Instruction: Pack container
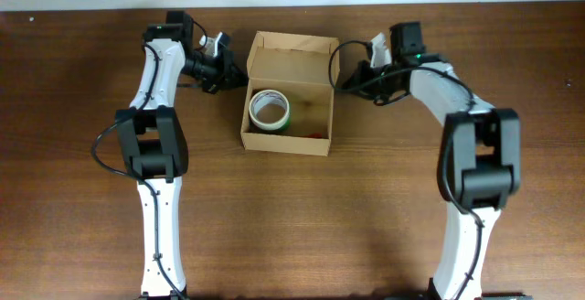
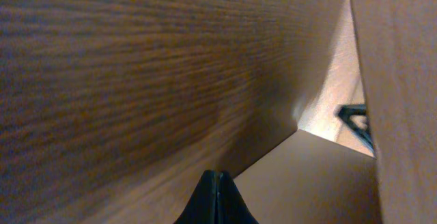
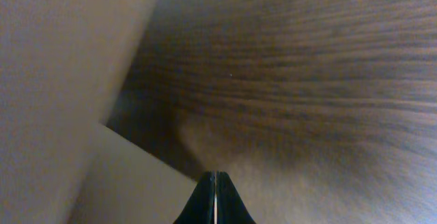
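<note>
The left arm (image 1: 151, 108) reaches from the near edge of the bench (image 1: 82, 208) towards the far side, then bends right. In its wrist view the left fingers (image 2: 212, 198) are pressed together into one dark point, holding nothing. They hang over wood grain, with tan cardboard close on the right. From overhead they sit just beside the far left corner of the container (image 1: 285, 145); whether they touch it cannot be told.

The container stands in the middle of the bench, towards the far side and between the two arms. It is open, and its lid flap (image 1: 292, 60) is folded back on the far side. A tape roll (image 1: 271, 93), white with a green edge, lies flat in the left half. A small red thing (image 1: 315, 134), too small to make out, lies in the near right corner.

The right fingers (image 3: 212, 198) are also shut tight on nothing, with blurred cardboard filling the left of that view. From overhead they are just beside the container's far right corner. The right arm (image 1: 475, 144) curves back to the near edge.
</note>
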Available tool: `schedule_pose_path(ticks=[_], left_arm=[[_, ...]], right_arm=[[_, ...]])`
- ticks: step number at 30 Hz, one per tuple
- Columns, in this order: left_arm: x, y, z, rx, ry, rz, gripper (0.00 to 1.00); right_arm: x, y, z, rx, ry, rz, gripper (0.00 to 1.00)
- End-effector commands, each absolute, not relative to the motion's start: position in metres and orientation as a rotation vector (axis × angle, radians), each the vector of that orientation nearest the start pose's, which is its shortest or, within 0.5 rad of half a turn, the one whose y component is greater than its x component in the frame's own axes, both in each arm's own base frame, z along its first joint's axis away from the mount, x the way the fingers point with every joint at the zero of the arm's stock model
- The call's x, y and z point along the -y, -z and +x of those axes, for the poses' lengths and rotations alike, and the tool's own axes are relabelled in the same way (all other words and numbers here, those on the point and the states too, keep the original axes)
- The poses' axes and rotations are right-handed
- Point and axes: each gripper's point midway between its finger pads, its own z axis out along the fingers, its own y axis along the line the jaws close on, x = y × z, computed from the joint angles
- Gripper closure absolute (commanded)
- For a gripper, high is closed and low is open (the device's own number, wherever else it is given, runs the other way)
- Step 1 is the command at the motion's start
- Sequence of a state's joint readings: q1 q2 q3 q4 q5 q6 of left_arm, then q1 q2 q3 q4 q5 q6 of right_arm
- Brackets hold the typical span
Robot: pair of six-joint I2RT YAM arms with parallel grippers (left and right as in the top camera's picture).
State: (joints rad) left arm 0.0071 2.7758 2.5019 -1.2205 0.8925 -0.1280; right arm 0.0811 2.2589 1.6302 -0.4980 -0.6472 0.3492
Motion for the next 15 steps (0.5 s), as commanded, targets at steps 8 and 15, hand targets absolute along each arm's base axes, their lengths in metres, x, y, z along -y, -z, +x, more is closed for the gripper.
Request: schedule_pose_path(ticks=[8, 15], left_arm=[[0.149, -0.026, 0.542, -2.685, 1.548, -0.094, 0.98], [0.149, -0.049, 0.553, -2.614, 1.557, -0.042, 0.98]], right_arm=[[-0.188, -0.061, 0.518, -2.419, -1.553, 0.032, 0.96], [-0.194, -0.097, 0.527, -2.323, -1.629, -0.073, 0.96]])
